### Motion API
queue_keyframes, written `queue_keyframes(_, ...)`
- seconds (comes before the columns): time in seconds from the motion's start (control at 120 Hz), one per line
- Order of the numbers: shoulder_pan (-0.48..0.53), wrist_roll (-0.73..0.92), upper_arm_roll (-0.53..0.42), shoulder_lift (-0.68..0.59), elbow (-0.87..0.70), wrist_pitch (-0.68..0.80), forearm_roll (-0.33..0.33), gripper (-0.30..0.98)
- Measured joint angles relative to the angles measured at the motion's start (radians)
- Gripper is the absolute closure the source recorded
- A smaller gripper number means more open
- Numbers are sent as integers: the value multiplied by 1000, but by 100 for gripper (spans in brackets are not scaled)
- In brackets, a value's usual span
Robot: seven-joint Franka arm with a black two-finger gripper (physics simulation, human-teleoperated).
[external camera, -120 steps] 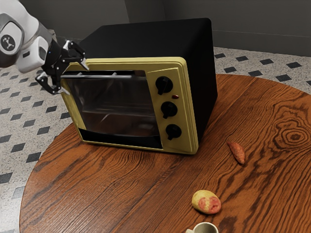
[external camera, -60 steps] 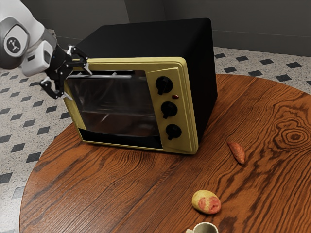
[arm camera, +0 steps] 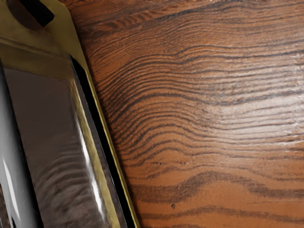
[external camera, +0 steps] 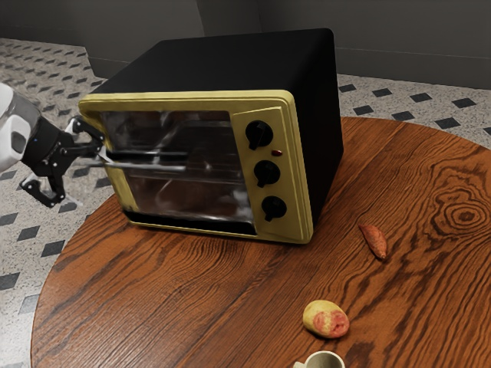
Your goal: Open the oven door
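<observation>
The black gripper (external camera: 92, 179) is beside the exterior view's left end of the oven's front, its two fingers spread wide. The handle (external camera: 142, 163) reaches toward it and ends near the upper finger; neither finger clamps it from both sides. The yellow-framed black oven (external camera: 207, 69) has its glass door tilted outward at the top, partway open. In the wrist view, the grey handle bar (arm camera: 16, 175) runs beside the door's dark glass (arm camera: 45, 128), close to my hand, with the oven's yellow frame (arm camera: 71, 35) behind.
The oven stands on a round wooden table (external camera: 207, 307). A reddish elongated item (external camera: 374, 241), a yellow and red fruit-like item (external camera: 326, 319) and a light cup (external camera: 324, 361) are in front and toward the exterior view's right. Three black knobs are on the oven's front.
The handle has dropped from near the oven's top edge to about mid-front height as the door tilted outward. My gripper has moved down and outward with it, fingers still apart.
</observation>
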Motion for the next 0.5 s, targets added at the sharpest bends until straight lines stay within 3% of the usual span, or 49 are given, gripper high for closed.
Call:
queue_keyframes(0.067, 99, -21, -92, -280, -153, 35, 104, 6)
queue_keyframes(0.117, 144, -35, -261, -354, -8, 23, 117, 4)
queue_keyframes(0.167, 171, -88, -403, -135, 403, -20, 78, 3)
queue_keyframes(0.217, 178, -195, -505, 274, 904, -154, 84, 2)
queue_keyframes(0.267, 168, -305, -589, 539, 1132, -274, 99, 1)
queue_keyframes(0.367, 155, -527, -648, 790, 1224, -449, 83, 1)
queue_keyframes(0.5, 250, -800, -657, 853, 1118, -558, 2, 0)
